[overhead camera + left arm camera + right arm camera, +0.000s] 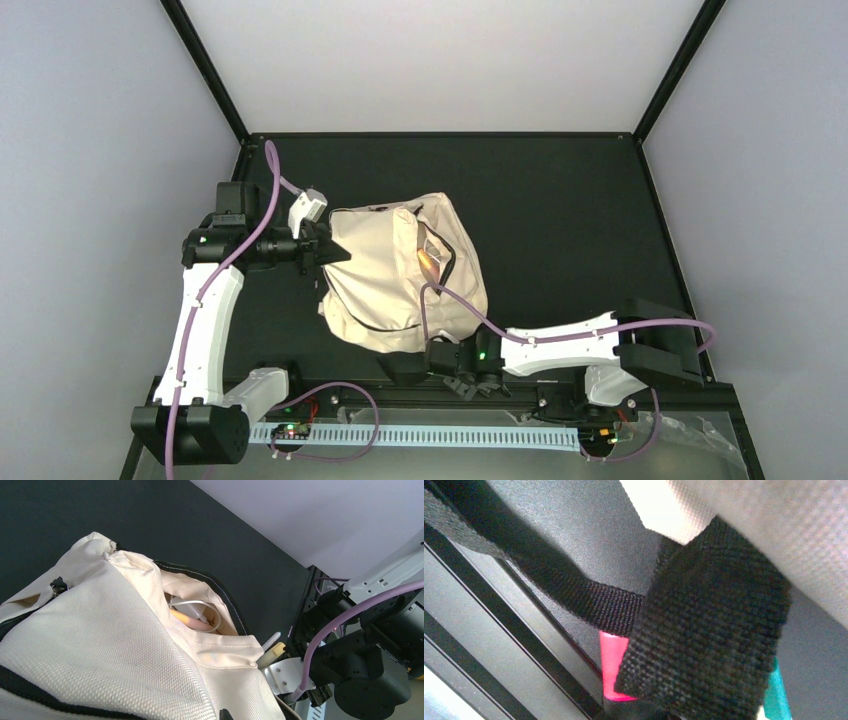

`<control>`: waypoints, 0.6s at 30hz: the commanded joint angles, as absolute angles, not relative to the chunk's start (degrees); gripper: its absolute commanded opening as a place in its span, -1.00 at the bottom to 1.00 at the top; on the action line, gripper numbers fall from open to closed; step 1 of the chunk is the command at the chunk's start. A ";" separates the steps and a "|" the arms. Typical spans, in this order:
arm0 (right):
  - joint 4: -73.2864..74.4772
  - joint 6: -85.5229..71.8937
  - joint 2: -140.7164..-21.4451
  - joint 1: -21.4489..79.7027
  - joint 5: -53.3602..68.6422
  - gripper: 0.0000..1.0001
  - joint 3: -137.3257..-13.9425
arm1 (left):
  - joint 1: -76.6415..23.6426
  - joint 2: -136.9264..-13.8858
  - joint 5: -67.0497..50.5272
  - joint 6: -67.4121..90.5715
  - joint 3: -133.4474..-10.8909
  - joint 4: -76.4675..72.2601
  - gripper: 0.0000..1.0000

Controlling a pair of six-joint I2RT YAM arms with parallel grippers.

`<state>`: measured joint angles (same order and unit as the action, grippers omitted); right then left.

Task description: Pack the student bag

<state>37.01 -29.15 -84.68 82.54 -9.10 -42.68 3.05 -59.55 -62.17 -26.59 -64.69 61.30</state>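
Note:
The cream student bag lies in the middle of the black table, its top zipper open. Through the opening I see a white cable and a pink-orange pen inside. My left gripper is shut on the bag's left edge, and the fabric covers nearly all of its jaws. My right gripper is at the bag's near edge. One of the bag's black straps lies across that gripper, between the pink pad and the teal pad, hiding the gap.
Two pale parts of the right arm show just past the bag's corner. The table's metal front rail runs close behind the right gripper. Black frame posts stand at the back corners.

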 commanded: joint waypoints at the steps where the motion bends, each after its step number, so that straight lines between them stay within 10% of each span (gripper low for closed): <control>1: 40.67 -30.11 -85.33 83.11 -16.53 -0.48 -42.39 | 3.60 -57.07 -67.50 -27.87 -66.98 61.00 -0.97; 18: 27.31 -18.45 -55.05 84.02 3.64 -0.60 -43.26 | 3.60 -57.15 -64.56 -25.03 -66.27 57.90 -0.97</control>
<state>33.87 -22.55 -63.83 84.64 -1.10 -41.01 3.05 -58.48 -61.71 -25.65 -64.69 61.08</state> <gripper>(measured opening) 0.233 0.025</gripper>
